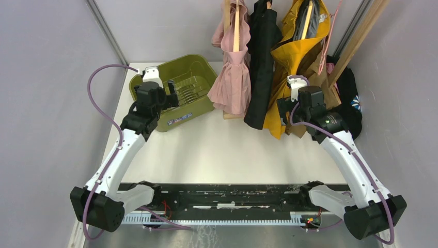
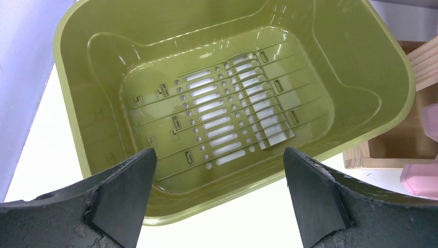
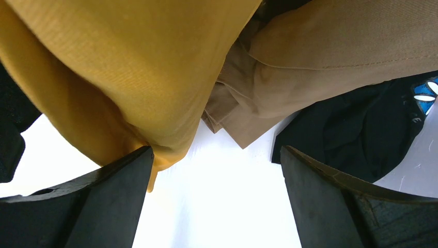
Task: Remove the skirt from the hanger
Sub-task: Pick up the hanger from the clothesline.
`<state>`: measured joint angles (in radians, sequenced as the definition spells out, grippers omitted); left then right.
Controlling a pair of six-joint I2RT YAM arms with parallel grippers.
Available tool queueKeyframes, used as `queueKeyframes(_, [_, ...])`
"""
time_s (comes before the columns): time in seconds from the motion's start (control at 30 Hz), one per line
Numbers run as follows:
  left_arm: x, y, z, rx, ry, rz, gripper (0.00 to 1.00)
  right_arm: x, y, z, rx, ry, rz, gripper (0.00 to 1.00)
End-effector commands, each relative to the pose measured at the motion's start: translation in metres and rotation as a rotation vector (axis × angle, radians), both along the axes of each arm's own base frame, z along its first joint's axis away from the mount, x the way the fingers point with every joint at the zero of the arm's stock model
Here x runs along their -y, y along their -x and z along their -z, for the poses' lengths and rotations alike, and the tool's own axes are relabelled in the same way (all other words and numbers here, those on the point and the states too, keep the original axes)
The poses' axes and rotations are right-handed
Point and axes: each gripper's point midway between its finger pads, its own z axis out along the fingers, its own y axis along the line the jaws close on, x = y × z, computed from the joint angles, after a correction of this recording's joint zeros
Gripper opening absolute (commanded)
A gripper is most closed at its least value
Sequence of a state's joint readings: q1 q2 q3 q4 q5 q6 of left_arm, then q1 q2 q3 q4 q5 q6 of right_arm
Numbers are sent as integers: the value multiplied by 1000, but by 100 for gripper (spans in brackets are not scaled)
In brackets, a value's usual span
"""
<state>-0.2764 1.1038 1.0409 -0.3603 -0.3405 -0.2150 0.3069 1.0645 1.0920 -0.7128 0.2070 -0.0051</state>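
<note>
We are in the approach step; nothing is gripped yet. The right claw (image 3: 217, 152) is spread wide just short of the mustard skirt (image 1: 297, 54), which hangs on its hanger (image 1: 308, 18) at the top view's upper right, a tan garment (image 3: 335, 57) beside it. The left claw (image 2: 218, 155), also spread, hovers over the green bin (image 2: 72, 103). Next, we judge, the right claw should pinch its hem and pull down.

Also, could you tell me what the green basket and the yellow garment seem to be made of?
The green basket looks like glossy moulded plastic: sharp highlights, punched slots in its base. The yellow garment seems matte woven cloth: fine ribbed weave, soft folds.
</note>
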Motion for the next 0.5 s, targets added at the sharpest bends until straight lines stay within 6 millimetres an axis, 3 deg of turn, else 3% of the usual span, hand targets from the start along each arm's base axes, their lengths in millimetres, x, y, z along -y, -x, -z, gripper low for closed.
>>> queueKeyframes(0.0, [-3, -8, -15, 68, 9, -22, 99, -2, -10, -23, 70, -23, 7, 100])
queueKeyframes(0.47, [12, -10, -13, 52, -19, 96, 99, -1, -9, -23, 74, -21, 12, 100])
